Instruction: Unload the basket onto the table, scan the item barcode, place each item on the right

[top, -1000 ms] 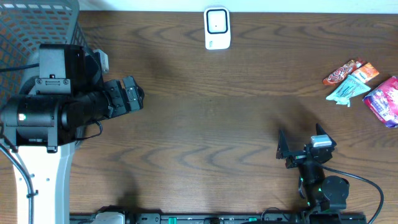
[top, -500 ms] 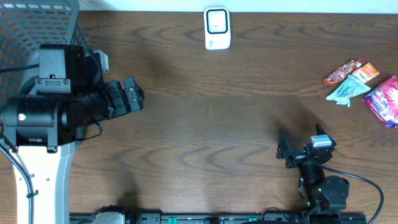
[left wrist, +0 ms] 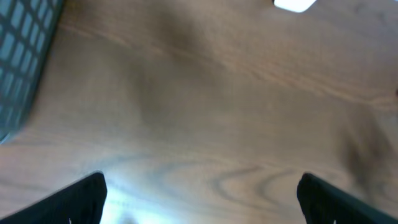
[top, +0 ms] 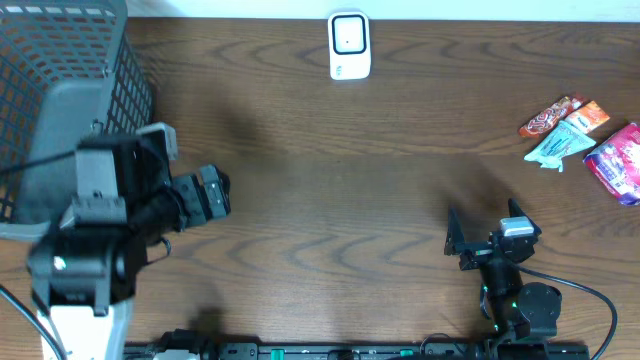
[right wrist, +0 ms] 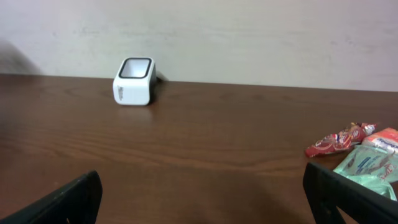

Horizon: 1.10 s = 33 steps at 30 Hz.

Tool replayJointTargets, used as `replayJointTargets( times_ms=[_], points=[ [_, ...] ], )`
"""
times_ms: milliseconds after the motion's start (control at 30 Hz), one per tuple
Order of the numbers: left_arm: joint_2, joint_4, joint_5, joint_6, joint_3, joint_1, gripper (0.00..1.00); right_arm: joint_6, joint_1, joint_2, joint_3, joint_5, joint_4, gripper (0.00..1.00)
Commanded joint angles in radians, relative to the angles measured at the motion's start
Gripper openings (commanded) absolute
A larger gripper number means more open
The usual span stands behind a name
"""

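Observation:
The white barcode scanner [top: 349, 45] stands at the table's far edge, and it also shows in the right wrist view [right wrist: 134, 82] and as a blurred white patch in the left wrist view [left wrist: 295, 5]. Snack packets lie at the far right: a red one [top: 549, 116], a teal one [top: 560, 145] and a pink bag [top: 620, 160]. My left gripper [top: 222, 190] is open over bare wood at the left, its view [left wrist: 202, 199] blurred. My right gripper [top: 482, 224] is open and empty near the front, well short of the red packet [right wrist: 339, 140] and the teal packet [right wrist: 370, 165].
A grey plastic basket [top: 60, 100] stands at the far left corner, beside my left arm, and its mesh shows in the left wrist view [left wrist: 22, 56]. An orange packet [top: 592, 116] lies with the snacks. A pale wall rises behind the scanner.
My left arm has swung toward the front of the table, off the basket, with its gripper still open. The right arm and the packets have not moved.

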<state>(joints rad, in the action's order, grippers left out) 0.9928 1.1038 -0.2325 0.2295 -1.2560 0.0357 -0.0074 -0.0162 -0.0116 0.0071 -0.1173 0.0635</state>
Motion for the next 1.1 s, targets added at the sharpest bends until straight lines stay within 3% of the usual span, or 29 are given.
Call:
replayJointTargets(
  times_ms=[0, 300, 667, 1067],
  points=[
    [-0.113, -0.114, 0.008, -0.02, 0.17, 0.003, 0.98, 0.014, 0.002, 0.006, -0.002, 0.004, 0.003, 0.99],
    [-0.41, -0.461, 0.005, -0.02, 0.539, 0.003, 0.98, 0.014, 0.002, 0.006, -0.002, 0.004, 0.003, 0.99],
    [-0.572, -0.546, 0.016, -0.019, 0.706, 0.003, 0.98, 0.014, 0.002, 0.006, -0.002, 0.004, 0.003, 0.99],
    [-0.819, -0.865, 0.016, -0.019, 0.964, 0.003, 0.98, 0.014, 0.002, 0.006, -0.002, 0.004, 0.003, 0.99]
  ],
)
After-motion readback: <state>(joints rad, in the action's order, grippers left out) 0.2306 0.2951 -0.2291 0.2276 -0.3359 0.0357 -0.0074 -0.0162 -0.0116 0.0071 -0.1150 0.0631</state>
